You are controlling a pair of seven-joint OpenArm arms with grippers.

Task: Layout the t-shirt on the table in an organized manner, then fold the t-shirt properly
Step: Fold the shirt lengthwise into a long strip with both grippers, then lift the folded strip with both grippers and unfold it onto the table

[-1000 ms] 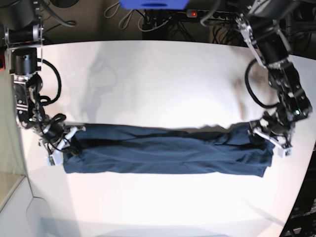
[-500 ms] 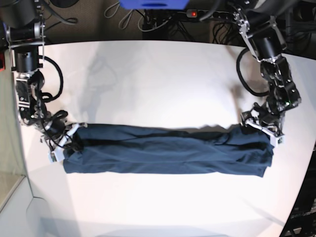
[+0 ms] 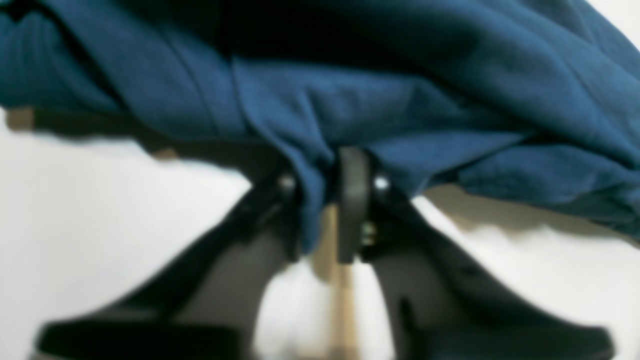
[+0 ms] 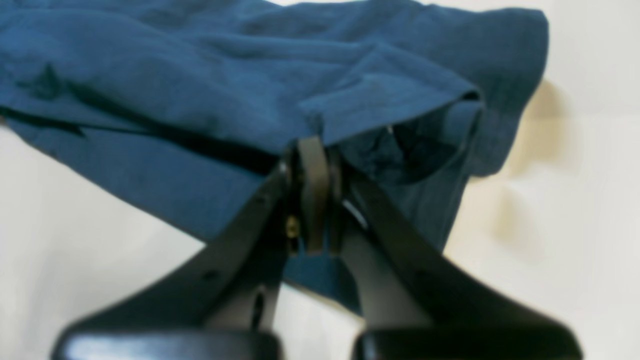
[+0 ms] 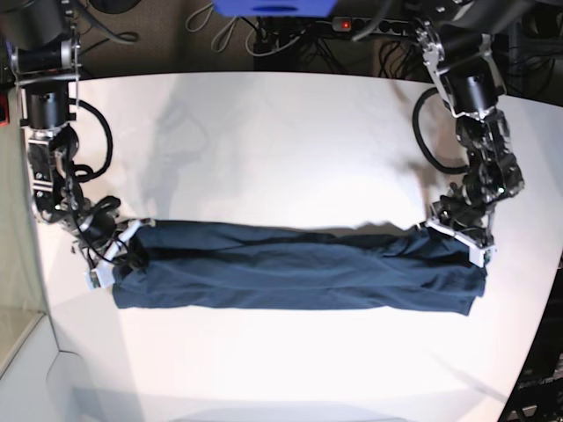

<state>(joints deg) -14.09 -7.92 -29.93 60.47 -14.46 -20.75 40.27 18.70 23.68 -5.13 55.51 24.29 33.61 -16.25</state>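
Note:
The dark navy t-shirt (image 5: pixel 299 277) lies as a long narrow band across the white table (image 5: pixel 281 141). In the base view, my left gripper (image 5: pixel 459 234) sits at the band's far right corner. In the left wrist view the left gripper (image 3: pixel 325 185) is shut on a fold of the t-shirt (image 3: pixel 400 85), which hangs a little above the table. My right gripper (image 5: pixel 116 257) is at the band's left end. In the right wrist view the right gripper (image 4: pixel 312 150) is shut on the t-shirt (image 4: pixel 175 85) at its hem edge.
Cables and a power strip (image 5: pixel 352 25) lie past the table's far edge, beside a blue object (image 5: pixel 273 7). The table's left edge (image 5: pixel 40 299) drops off close to my right arm. Its right edge curves in near the left arm.
My left gripper has moved back and inward onto the shirt's far right corner and closed on the cloth. The right gripper has stayed shut at the left end.

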